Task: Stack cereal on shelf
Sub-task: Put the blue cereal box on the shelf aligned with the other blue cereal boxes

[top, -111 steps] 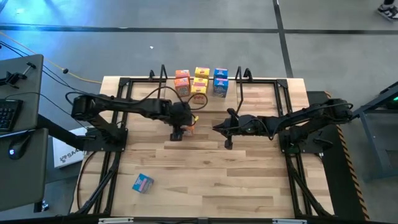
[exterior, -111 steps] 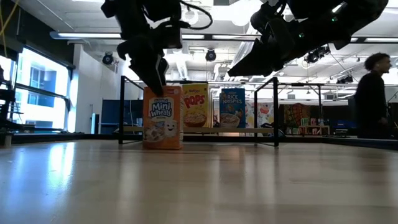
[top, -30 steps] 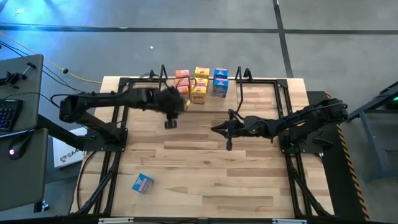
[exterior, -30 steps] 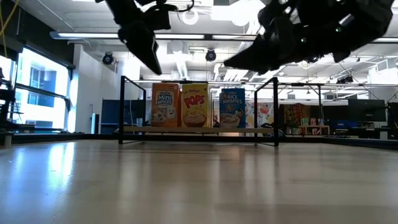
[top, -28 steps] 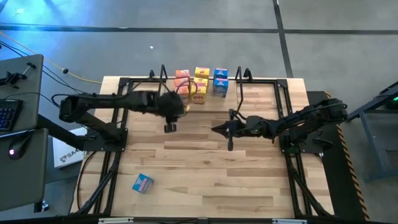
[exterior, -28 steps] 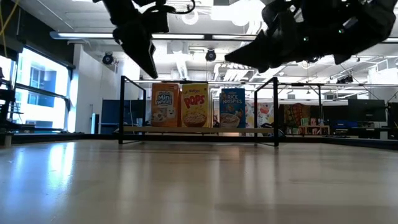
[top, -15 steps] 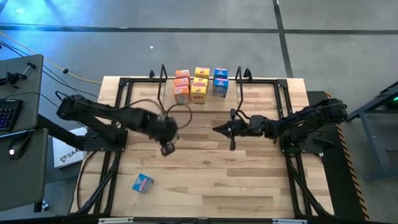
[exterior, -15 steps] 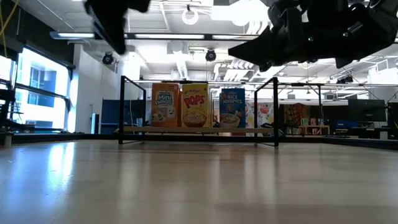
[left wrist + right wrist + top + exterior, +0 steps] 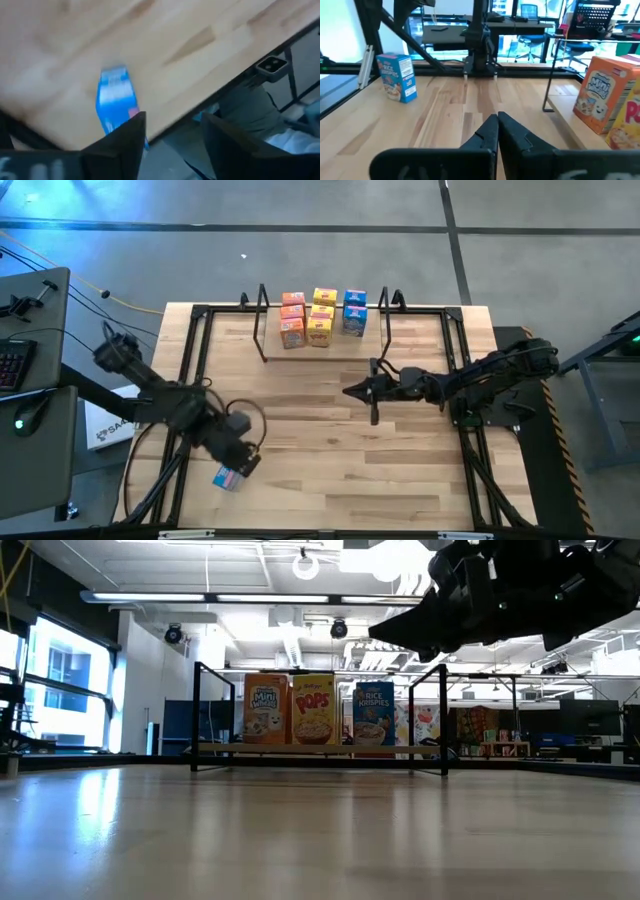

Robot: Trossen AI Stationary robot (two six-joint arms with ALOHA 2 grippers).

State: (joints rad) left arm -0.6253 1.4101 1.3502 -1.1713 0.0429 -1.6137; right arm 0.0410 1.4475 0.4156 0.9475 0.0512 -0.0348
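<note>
Left hand (image 9: 243, 463): fingers parted, empty, moving toward and still well above the blue Rice Krispies box (image 9: 229, 475) near the counter (image 9: 330, 450) edge. Right hand (image 9: 350, 391): closed, empty, beyond the box over bare counter.

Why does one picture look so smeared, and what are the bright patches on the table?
Left wrist view: smeared all over, as from motion, so the blue cereal box has soft edges. Low view: ceiling lights glare off the tabletop in pale streaks, and windows at the left blaze white. High view: evenly lit, sharp.

Bright ceiling lights, window glare, blurred left wrist view
</note>
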